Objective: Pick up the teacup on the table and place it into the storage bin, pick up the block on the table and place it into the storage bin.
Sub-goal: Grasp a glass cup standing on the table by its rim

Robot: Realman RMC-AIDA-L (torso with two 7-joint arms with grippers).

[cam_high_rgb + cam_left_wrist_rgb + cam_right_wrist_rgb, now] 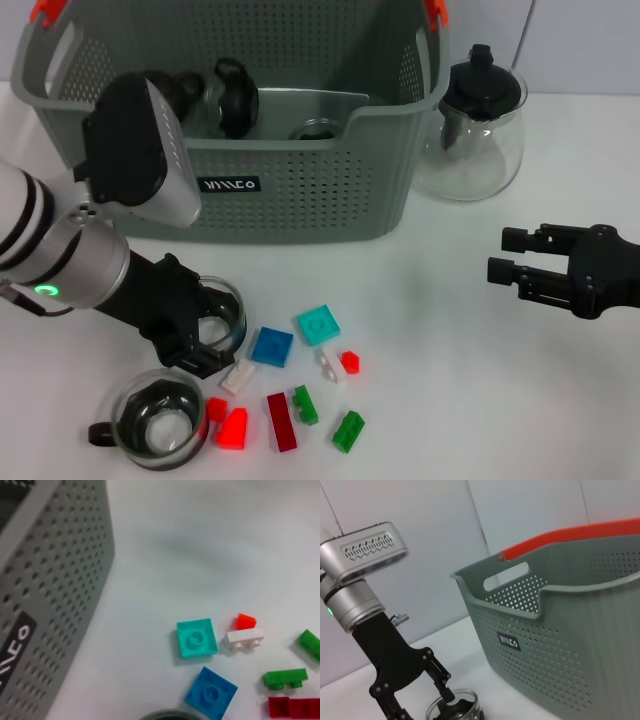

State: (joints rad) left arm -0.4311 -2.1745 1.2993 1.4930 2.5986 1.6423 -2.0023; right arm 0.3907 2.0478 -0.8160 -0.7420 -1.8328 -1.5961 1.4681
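We see the storage bin (300,190) at the back of the table (460,380), holding dark glassware, one piece a black-lidded pot (232,95); the rest inside is hard to make out. A glass teapot (474,125) stands just beside its right end. Left gripper (205,335) is down at a glass teacup (222,312) in front of the bin, fingers spread, one inside the rim, one outside, not clamped yet. A second teacup (158,420) with a black handle sits nearer us. Blocks lie scattered by the cups: blue (271,346), teal (318,325), red (281,421), green (348,431). Right gripper (508,256) hovers at right, fingers apart, empty.
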